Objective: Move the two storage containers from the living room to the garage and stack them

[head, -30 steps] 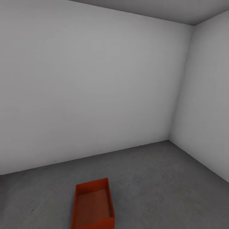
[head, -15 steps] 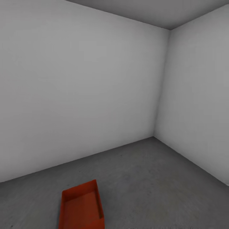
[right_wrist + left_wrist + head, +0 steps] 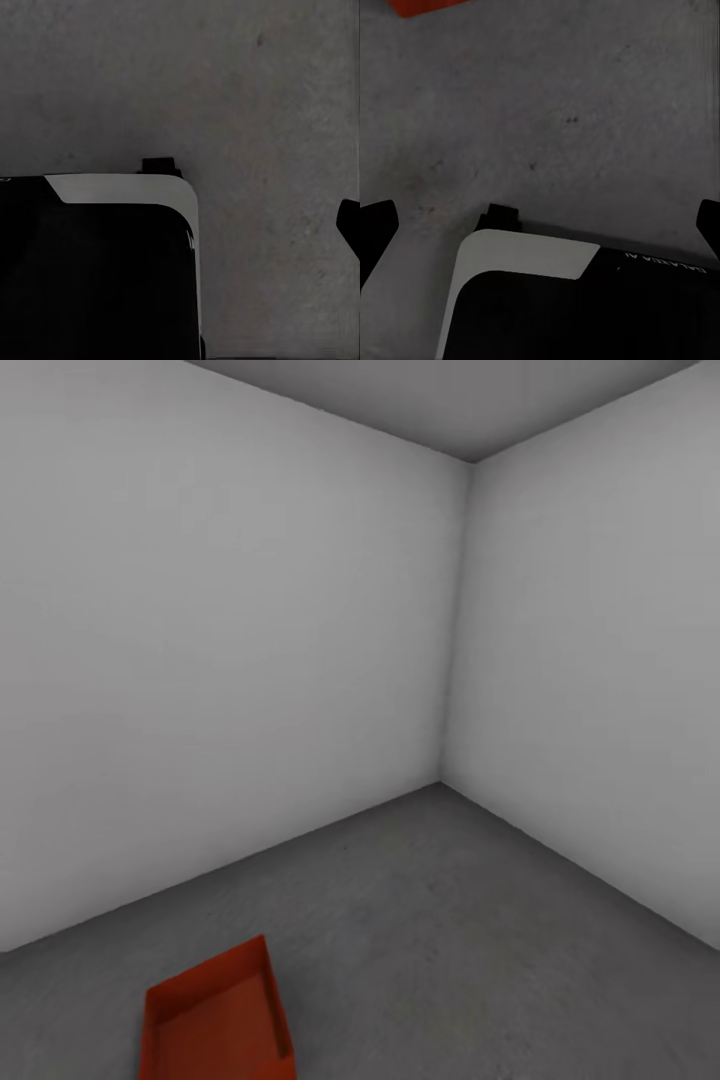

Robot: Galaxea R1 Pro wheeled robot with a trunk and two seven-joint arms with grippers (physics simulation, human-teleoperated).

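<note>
Here, the scene in short:

Room: the garage, with plain white walls meeting in a corner and a dark grey speckled floor.

Container: one orange-red storage container sits upright and empty on the floor at the lower left of the head view, well apart from both walls (its near end is cut off by the picture's edge).

Long axis: it runs roughly away from the robot toward the far wall, slightly skewed, so the bin presents a short end to the robot.

Side: the bin lies on the robot's left, so by my judgement the left arm is the nearer one.

Left jaws: two dark fingertips stand far apart at opposite edges of the left wrist view, so the jaws are spread and hold nothing; a corner of the orange-red bin shows beyond them over bare concrete.

Right jaws: one dark fingertip shows at the edge of the right wrist view, the other is out of frame (I cannot tell how these jaws stand); nothing lies in them.

Robot base: a black and white body sits below each wrist camera.

Second container: it is presumably to be fetched from the living room.
</note>
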